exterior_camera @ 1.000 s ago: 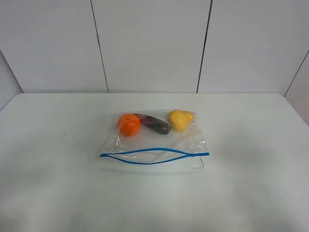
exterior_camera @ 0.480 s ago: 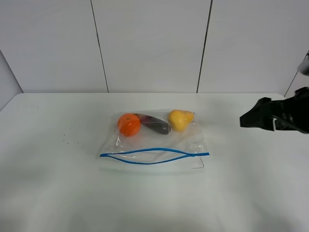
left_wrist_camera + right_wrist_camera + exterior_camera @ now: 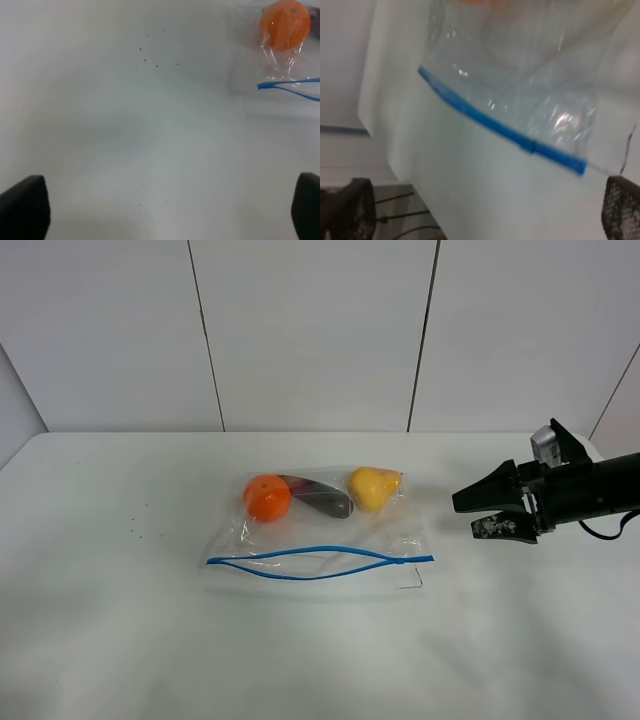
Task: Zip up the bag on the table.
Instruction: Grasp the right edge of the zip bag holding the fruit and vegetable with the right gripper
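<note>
The clear plastic bag [image 3: 330, 535] lies flat mid-table with an orange [image 3: 267, 497], a purple fruit [image 3: 322, 498] and a yellow fruit [image 3: 373, 487] inside. Its blue zipper strip [image 3: 320, 562] runs along the near edge, with its two strands bowed apart. My right gripper [image 3: 466, 517] is open, just right of the bag's right end and apart from it. The right wrist view shows the zipper strip [image 3: 495, 127] and its small slider [image 3: 529, 146] ahead of my right gripper [image 3: 485, 210]. My left gripper [image 3: 164, 207] is open over bare table, with the bag's left corner [image 3: 280, 65] far off.
The white table [image 3: 120, 620] has a few tiny dark specks [image 3: 135, 530] left of the bag, also in the left wrist view [image 3: 150, 55]. A white panelled wall [image 3: 310, 330] stands behind the table. The table's edge [image 3: 385, 150] shows in the right wrist view.
My right arm has come in from the right edge and moved left and down toward the bag's right end. The bag has not moved.
</note>
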Tool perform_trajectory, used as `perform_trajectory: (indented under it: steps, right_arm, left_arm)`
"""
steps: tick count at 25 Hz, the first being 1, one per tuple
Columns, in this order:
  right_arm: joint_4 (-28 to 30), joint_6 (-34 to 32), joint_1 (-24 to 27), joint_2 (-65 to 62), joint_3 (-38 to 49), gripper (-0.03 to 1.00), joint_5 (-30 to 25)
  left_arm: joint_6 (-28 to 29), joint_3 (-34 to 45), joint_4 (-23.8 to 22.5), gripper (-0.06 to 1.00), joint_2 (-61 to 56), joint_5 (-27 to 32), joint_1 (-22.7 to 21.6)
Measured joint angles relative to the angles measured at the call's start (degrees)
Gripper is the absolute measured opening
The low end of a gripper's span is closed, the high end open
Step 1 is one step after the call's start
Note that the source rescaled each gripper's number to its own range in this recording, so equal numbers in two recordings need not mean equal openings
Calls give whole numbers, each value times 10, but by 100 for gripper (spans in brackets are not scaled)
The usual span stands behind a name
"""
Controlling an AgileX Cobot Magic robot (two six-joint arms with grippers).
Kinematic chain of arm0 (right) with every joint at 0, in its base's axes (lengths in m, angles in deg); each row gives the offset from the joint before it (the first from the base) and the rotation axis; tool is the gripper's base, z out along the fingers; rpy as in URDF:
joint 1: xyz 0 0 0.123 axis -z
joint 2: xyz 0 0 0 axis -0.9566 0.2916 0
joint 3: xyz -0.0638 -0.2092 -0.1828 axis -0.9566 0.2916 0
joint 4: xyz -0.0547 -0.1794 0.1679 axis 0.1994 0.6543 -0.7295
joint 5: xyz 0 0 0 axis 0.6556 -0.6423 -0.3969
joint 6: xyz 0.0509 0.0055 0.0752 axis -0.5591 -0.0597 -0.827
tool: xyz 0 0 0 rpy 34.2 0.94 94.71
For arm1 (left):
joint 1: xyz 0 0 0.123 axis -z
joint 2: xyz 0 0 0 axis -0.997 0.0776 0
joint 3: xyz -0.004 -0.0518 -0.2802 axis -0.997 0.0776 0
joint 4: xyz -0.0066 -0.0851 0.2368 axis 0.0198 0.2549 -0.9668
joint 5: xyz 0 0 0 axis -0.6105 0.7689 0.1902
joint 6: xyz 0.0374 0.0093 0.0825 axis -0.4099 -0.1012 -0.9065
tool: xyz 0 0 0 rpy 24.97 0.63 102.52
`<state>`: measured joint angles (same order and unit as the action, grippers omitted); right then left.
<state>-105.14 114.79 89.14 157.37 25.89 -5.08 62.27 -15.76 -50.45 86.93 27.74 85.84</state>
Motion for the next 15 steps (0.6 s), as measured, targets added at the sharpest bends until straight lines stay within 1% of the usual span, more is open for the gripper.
perform_trajectory:
  steps: [5,10,12,15]
  right_arm:
    - [0,11,1,106,-78,100,-7]
    - [-7,28,-1,130,-100,100,-5]
    - [-10,27,-9,130,-101,100,14]
    - [-10,24,-39,130,-102,100,42]
  left_arm:
    - [0,0,0,100,0,0,0]
    - [0,0,0,100,0,0,0]
    - [0,0,0,100,0,0,0]
    - [0,0,0,100,0,0,0]
